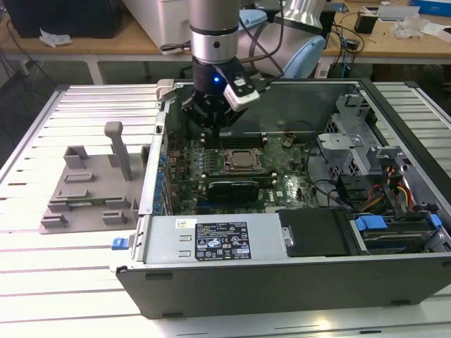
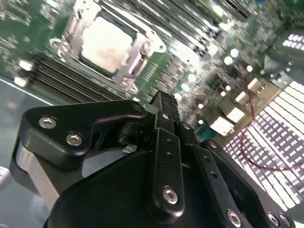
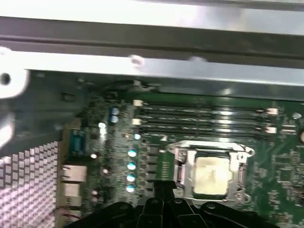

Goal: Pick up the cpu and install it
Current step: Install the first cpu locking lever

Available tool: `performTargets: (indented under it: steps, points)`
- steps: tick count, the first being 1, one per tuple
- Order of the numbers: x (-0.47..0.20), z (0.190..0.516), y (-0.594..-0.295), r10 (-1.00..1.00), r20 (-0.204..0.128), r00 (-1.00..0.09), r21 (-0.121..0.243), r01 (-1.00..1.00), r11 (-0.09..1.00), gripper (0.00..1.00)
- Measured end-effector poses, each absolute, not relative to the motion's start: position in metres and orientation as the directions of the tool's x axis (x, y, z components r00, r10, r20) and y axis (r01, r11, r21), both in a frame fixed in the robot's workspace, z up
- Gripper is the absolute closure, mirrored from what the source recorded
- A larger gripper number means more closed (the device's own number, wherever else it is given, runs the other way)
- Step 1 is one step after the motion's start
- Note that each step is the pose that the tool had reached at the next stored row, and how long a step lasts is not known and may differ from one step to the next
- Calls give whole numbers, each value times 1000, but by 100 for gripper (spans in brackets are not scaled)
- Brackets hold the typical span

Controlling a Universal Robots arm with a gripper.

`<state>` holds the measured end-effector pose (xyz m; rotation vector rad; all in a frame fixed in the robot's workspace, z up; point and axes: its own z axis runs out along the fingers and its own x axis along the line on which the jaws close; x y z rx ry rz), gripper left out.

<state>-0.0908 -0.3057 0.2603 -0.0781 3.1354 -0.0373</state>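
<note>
Slatted aluminium bench [image 1: 77, 282] carries an open computer case [image 1: 296, 282] lying on its side, with a cluttered wooden worktable across the background and a grey plastic fixture plate [image 1: 88, 190] with upright posts sitting beside the case on the exterior view's left. Gripper [image 1: 213, 120] hangs over the rear part of the motherboard [image 1: 282, 169], inside the case walls, above the memory slots. Cpu [image 2: 105, 42] lies flat in its socket; in both wrist views it shows as a pale square top framed by the metal socket bracket [image 3: 235, 159], which sits around it. Whether the bracket is latched down I cannot tell. Gripper fingers read as drawn together at the tips in the second wrist view, with nothing held between them. Key relation: the chip is apart from the fingertips, lower down on the board and off toward the case's front side in the exterior view, just past the memory slots [image 3: 204, 118]. In the first wrist view [image 3: 209, 175] the chip is near the dark finger tips [image 3: 159, 189] but clearly not touching. Being square, the chip has no real long axis; its edges run parallel with the memory slots and the case walls, face up. Judgement: the placing looks done or nearly so, with the tool standing clear above
</note>
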Motion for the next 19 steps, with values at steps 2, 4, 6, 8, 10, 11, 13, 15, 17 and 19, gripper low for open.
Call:
performTargets:
  steps: [2, 4, 6, 8, 10, 11, 13, 15, 17, 19]
  points:
    - [-99, 260, -297, -50, -5, -999, -24, -49, 999, 89]
    - [-100, 260, -289, -50, -5, -999, -24, -50, 998, 89]
    - [-100, 260, -278, -50, -5, -999, -24, -50, 998, 89]
    - [-98, 260, -272, -50, -4, -999, -24, -50, 998, 89]
    - [-88, 260, -272, -50, -3, -999, -24, -49, 998, 89]
    - [-78, 260, -272, -50, 0, -999, -23, -50, 998, 89]
    - [-66, 259, -272, -50, 4, -999, -23, -50, 998, 89]
    - [-63, 259, -272, -50, 5, -999, -23, -50, 998, 89]
    - [-63, 259, -272, -50, 6, -999, -23, -50, 998, 89]
    - [-63, 259, -272, -50, 6, -999, -23, -50, 998, 89]
